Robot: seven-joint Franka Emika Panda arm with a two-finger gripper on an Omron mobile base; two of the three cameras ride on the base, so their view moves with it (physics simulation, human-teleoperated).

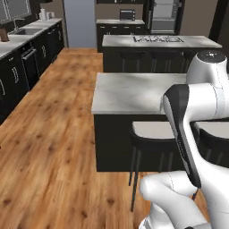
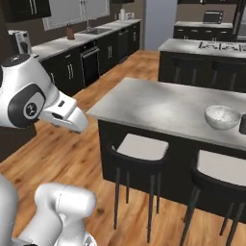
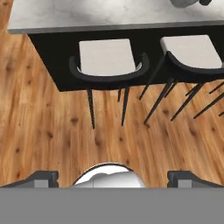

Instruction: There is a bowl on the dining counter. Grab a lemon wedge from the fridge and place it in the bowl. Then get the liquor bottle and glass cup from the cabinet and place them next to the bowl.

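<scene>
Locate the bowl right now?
The bowl sits on the dining counter near its right end in the right base view, just left of a dark cup at the frame edge, above the stools.

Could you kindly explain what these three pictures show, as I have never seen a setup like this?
It is a white robot arm on a driving base in a simulated kitchen. Two cameras sit behind the arm, left and right; the third looks along its end effector, which is open and holds nothing, pointing down at the wooden floor and two stools. On the dining counter stands a pale bowl, with a dark object beside it at the picture's edge, too cut off to identify.
</scene>
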